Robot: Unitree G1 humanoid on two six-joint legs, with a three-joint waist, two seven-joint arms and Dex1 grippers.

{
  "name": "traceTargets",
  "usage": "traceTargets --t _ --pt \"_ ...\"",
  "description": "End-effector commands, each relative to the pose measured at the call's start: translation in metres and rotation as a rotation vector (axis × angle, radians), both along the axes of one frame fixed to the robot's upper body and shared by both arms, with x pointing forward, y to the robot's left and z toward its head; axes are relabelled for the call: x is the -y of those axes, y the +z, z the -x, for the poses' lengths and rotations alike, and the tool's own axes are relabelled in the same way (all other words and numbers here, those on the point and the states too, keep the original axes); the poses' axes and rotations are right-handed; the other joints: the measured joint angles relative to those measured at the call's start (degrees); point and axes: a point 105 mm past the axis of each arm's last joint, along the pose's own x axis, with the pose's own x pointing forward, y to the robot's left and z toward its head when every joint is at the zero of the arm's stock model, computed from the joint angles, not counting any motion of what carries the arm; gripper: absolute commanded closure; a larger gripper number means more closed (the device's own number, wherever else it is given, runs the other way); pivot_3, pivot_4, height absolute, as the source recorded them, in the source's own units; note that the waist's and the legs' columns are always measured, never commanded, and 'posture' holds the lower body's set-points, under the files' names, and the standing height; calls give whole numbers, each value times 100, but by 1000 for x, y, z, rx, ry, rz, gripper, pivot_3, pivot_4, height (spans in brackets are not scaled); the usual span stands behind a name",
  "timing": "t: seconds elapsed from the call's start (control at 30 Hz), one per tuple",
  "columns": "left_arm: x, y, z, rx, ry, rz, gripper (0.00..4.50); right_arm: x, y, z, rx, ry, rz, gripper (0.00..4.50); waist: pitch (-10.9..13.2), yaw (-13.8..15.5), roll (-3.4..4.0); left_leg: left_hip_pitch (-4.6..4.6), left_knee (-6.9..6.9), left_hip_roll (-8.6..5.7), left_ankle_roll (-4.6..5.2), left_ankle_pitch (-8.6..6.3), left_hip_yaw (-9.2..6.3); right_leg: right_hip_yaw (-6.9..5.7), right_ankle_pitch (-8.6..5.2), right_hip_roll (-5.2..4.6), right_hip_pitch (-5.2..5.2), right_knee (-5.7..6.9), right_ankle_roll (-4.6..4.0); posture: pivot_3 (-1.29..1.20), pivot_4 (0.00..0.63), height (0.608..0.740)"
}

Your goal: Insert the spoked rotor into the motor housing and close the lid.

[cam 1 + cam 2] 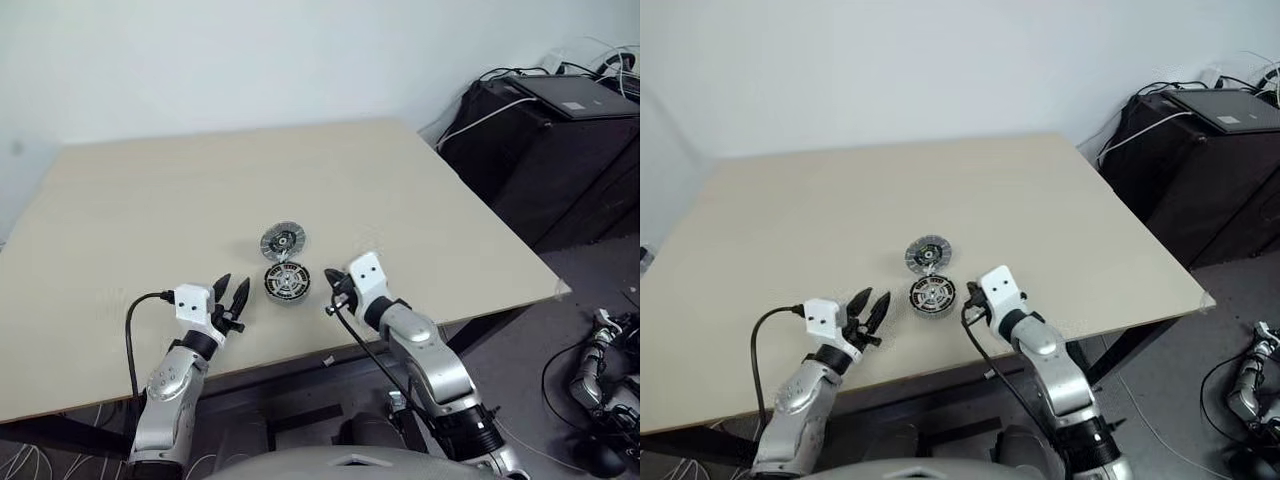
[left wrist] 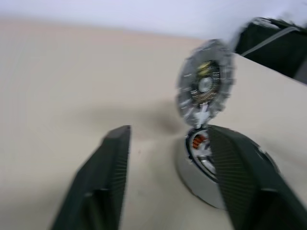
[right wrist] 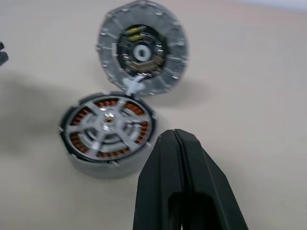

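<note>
Nearest the head camera, both arms reach up over the near edge of the pale surface (image 1: 150,190). Left pincer (image 1: 229,297) hovers just left of the housing (image 1: 287,281), its two black fingers (image 2: 103,177) apart with nothing between them. Right pincer (image 1: 334,290) sits just right of the housing, its fingers pressed together and empty. Between the two pincers the housing lies flat near the front edge, and the rotor (image 3: 109,125) already sits inside it, silver spokes crossing the ring of copper-brown windings. Just beyond the housing, touching its far rim, stands the lid (image 1: 282,241), tipped up on edge and with its finned face and dark hub toward the arms. Nothing else stands on the surface around them. Off its right end, black cases (image 1: 560,150) with white and black cables on top stand against the wall, and more cables (image 1: 595,370) trail on the floor. From the head views the rotor reads only as a pale pattern in the housing; the right wrist view shows the spokes, hub and windings plainly, along with a small silver tab where lid and housing meet. In the left wrist view one finger partly covers the housing, with the lid showing beyond it.
</note>
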Motion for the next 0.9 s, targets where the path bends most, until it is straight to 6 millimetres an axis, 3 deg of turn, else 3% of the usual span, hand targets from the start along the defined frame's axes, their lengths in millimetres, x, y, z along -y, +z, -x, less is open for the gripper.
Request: traceTargets --t 0.03,0.13,0.17,0.43,0.8,0.9 --pt "6 1 5 66 -52 -102 3333 -17 9 -13 49 47 0 4500 3 -3 5 0 0 0 0 0 1 0 0 0 0 0 0 0 0 740" --pt "15 -3 13 89 -106 -121 4377 -33 7 -19 36 98 1 4500 3 -18 6 -1 0 1 0 0 7 -1 0 1 -2 1 0 0 0 740" --pt "17 -4 16 88 -122 -115 4460 -37 6 -21 35 112 8 4500 3 -20 7 -1 0 1 1 0 9 0 0 1 -3 2 0 0 0 740" --pt "37 -18 39 -22 -289 -48 4460 -64 -5 -31 -8 217 47 4500 5 -43 15 0 0 3 2 1 14 0 0 0 -2 5 1 0 0 740" --pt "29 -16 37 8 -205 -84 4460 -65 -40 -28 -107 268 147 4500 -21 -80 41 8 1 4 2 1 15 0 1 2 2 10 1 0 0 740" --pt "29 -15 35 15 -190 -75 4460 -66 -28 -27 -72 295 111 4500 -35 -74 56 10 1 4 2 1 16 1 1 2 4 10 1 0 0 740"
